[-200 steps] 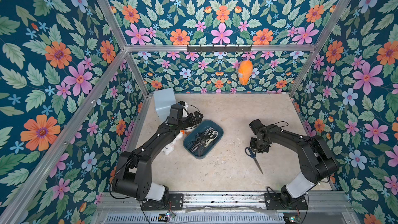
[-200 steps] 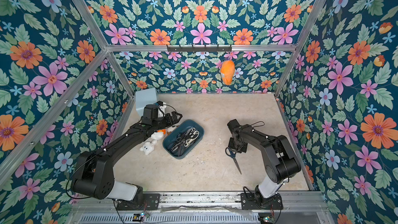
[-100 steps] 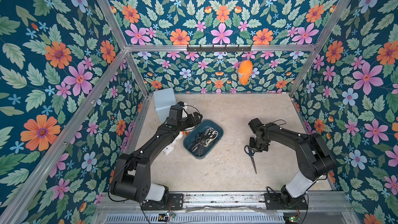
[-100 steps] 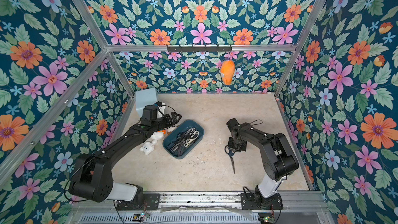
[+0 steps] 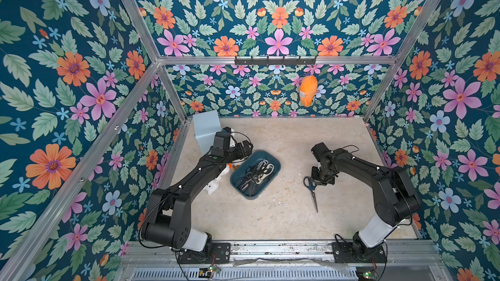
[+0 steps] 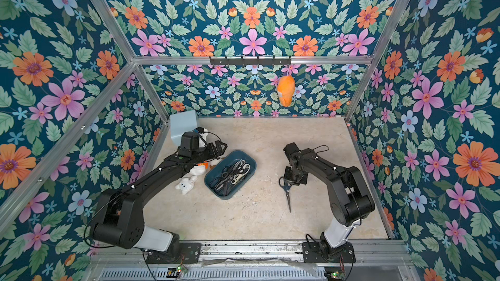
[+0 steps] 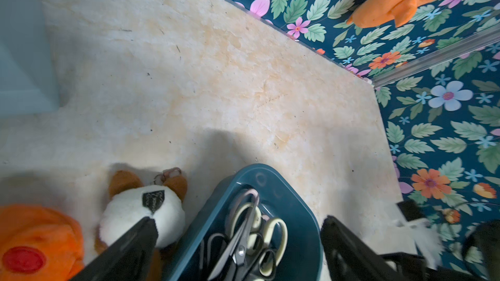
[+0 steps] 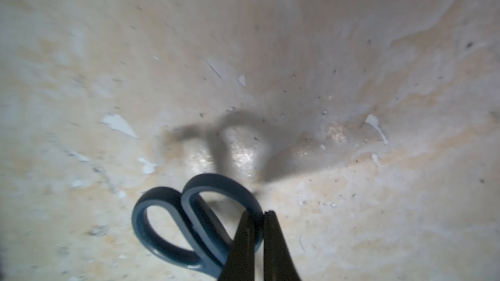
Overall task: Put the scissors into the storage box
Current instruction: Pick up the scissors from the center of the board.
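Blue-handled scissors [image 5: 311, 188] are hanging from the right gripper [image 8: 259, 221], whose jaws are pressing together on the rim of one handle loop. The pair is pointing toward the front of the beige table [image 5: 270, 220], well apart from the teal storage box [image 5: 275, 170]. In the right wrist view the loops are casting a shadow on the surface beneath, but whether the blade tip is touching down cannot be told. Other scissors [image 5: 254, 172], black- and cream-handled, are lying piled inside the box. The left gripper [image 7: 239, 220] is hovering at the box's back corner beside stuffed toys [image 5: 213, 185], jaws spread wide, gripping nothing.
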Controlling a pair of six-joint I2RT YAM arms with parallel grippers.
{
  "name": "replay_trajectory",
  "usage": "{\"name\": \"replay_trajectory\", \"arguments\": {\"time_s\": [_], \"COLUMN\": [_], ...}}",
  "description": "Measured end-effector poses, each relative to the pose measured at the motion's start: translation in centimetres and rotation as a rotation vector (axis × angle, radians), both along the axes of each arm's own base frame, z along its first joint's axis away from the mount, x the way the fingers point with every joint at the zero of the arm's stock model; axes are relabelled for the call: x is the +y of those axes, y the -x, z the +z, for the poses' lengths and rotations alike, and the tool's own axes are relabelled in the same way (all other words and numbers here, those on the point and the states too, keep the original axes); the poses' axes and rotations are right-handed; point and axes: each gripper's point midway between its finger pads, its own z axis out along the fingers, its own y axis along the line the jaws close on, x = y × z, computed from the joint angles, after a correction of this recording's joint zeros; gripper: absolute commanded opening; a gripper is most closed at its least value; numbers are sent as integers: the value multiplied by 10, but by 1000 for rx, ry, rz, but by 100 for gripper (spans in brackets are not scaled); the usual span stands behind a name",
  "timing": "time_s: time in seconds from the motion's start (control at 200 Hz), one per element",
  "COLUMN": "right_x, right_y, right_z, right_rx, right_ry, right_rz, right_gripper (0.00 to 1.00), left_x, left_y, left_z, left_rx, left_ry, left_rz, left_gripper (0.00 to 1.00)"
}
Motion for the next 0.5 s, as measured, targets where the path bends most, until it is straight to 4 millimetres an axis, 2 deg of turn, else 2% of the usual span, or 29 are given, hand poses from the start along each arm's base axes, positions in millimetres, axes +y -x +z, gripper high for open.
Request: {"name": "replay_trajectory", "arguments": {"time_s": [0.23, 0.405, 0.5], "right_x": [22, 70, 101], "right_y": [-16, -25, -30], "right_z": [48, 81, 88], "right_rx": [-83, -142, -161], "right_ry": [-90, -173, -226], "right_rz": [-68, -86, -113], "right_gripper": [0, 0, 0], "left_x": [17, 36, 44], "left_y": [-13, -14, -16], "left_z": [-10, -19, -12], "left_rx": [-11, -7, -28], "left_ry": [-62, -78, -82], "left_rz": [17, 48, 62], "left_gripper": [99, 99, 99]}}
